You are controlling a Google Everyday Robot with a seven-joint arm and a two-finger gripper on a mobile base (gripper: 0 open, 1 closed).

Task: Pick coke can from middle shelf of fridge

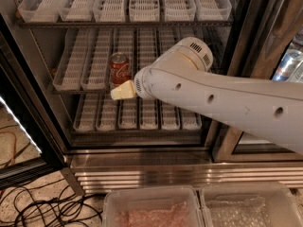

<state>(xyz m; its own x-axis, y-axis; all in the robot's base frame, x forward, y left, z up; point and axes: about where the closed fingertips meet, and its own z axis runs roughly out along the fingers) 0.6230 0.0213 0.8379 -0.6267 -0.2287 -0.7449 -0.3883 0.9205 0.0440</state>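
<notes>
The red coke can (120,68) stands upright at the front of a white lane tray on the middle shelf (83,70) of the open fridge (142,164). My gripper (121,91) shows as a cream tip at the end of the white arm (213,96). It sits just below and in front of the can, at the shelf's front edge. The arm covers the right part of the middle shelf.
The top rack (128,4) and bottom rack (137,115) hold bare white trays. A black door frame (28,126) stands at the left. Silver cans (289,65) sit behind glass at the right. Cables (42,207) lie on the floor, and two plastic bins (199,207) sit in front.
</notes>
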